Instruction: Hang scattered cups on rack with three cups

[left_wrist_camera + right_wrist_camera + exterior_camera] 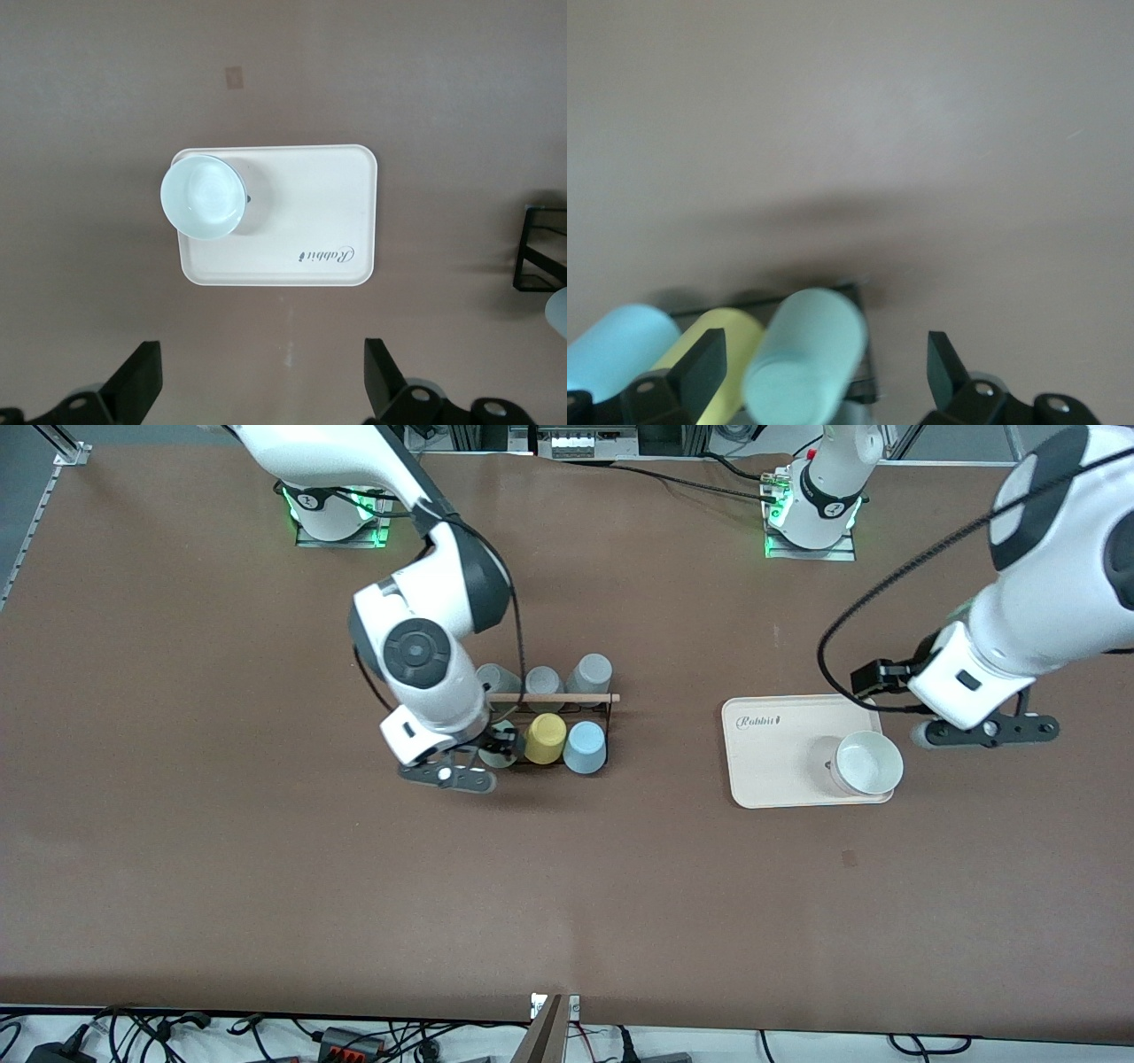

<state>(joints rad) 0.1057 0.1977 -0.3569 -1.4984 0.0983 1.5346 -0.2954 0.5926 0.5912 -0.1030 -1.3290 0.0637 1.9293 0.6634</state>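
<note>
The black wire rack (595, 710) with its wooden rod (554, 698) stands mid-table. The light blue cup (585, 747) hangs on its nearer row beside a yellow cup (545, 738). The mint-green cup (806, 354) sits on the rack next to the yellow cup (744, 320) and the blue cup (616, 350), between my right gripper's fingers, which stand wide apart and clear of it. In the front view my right gripper (498, 744) is over that end of the rack and hides most of the mint cup. My left gripper (263, 385) is open and empty, up over the table beside the cream tray (771, 771).
Three grey cups (542, 682) hang on the rack's farther row. A pale whitish cup (868, 763) stands mouth up on the tray; it also shows in the left wrist view (204, 197). The rack's end (536, 252) shows at that view's edge.
</note>
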